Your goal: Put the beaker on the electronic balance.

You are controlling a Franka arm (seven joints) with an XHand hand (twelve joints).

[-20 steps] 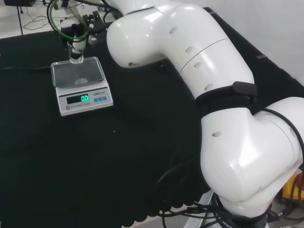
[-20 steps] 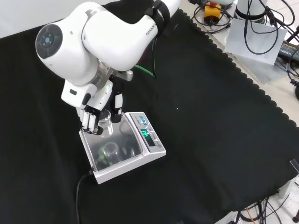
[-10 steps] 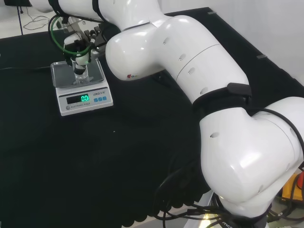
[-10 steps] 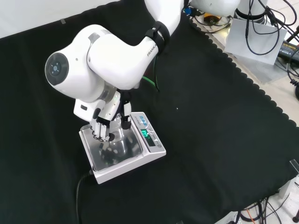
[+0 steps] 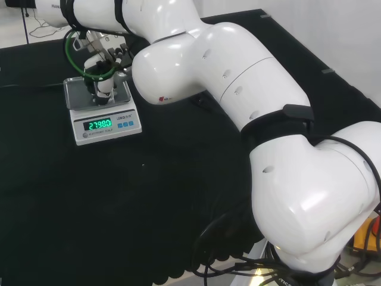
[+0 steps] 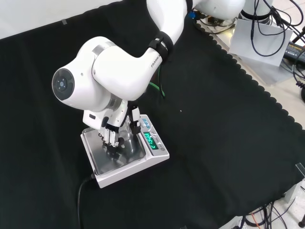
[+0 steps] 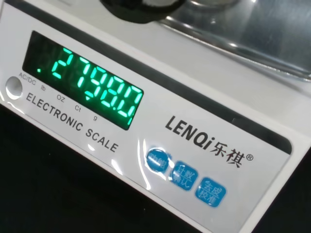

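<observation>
The electronic balance (image 5: 119, 124) stands on the black cloth at the upper left of the head view, its green display lit. The hand (image 5: 102, 80) reaches down onto the steel pan, fingers curled round the small clear beaker (image 5: 104, 94), whose base rests on the pan. In the front view the hand (image 6: 114, 133) sits under the big white link, with the beaker (image 6: 125, 142) between fingers and thumb over the balance (image 6: 112, 161). Up close, the wrist view shows the balance's front panel (image 7: 204, 141) and buttons (image 7: 183, 174).
A green cable (image 5: 74, 50) loops beside the hand. The balance's black cord (image 6: 81, 195) trails toward the near edge of the cloth in the front view. The arm's white links (image 5: 238, 89) span the right of the head view. Cables and boxes (image 6: 267, 33) lie beyond the cloth.
The hand has come down from above the pan's far edge to its middle, bringing the beaker onto the pan. The display's digits have changed.
</observation>
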